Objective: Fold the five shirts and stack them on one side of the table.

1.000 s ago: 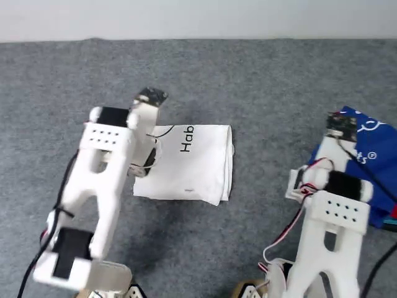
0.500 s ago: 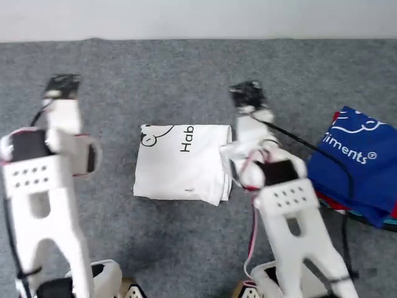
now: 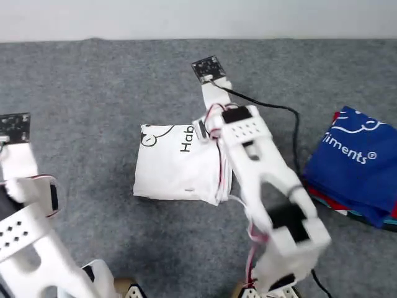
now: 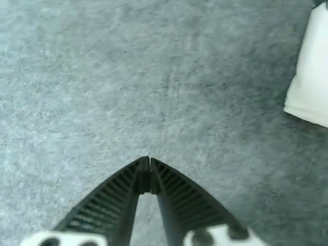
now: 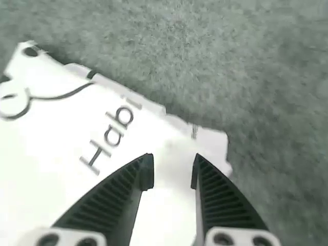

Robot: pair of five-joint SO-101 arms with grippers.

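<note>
At the near-left corner of the table [image 3: 124,74] you have the left arm [image 3: 31,211], standing over bare grey cover. The left arm's jaws are pressed together tip to tip with nothing between them, and below them in the left wrist view there is only grey surface. One corner of the white shirt [image 4: 312,77] shows well off to the side, apart from the tips.

From the middle of the near edge your right arm [image 3: 267,180] stretches forward and leans toward the table's centre. There it crosses the right-hand side of the white shirt [image 3: 180,164]. That shirt lies folded into a rough rectangle in the middle of the table, with black lettering and a line drawing on its upper face. The right arm's jaws are a little apart, poised over the white shirt [image 5: 77,169] close to its far right corner, just beside the lettering. You cannot tell from these views whether the tips touch the cloth.

At the right edge of the table, well apart from the white shirt, lies a folded pile with a blue shirt [image 3: 360,161] on top. A red layer [image 3: 321,196] peeks out under its near side.

Beyond both arms, the table runs on to the far edge as grey cover.
</note>
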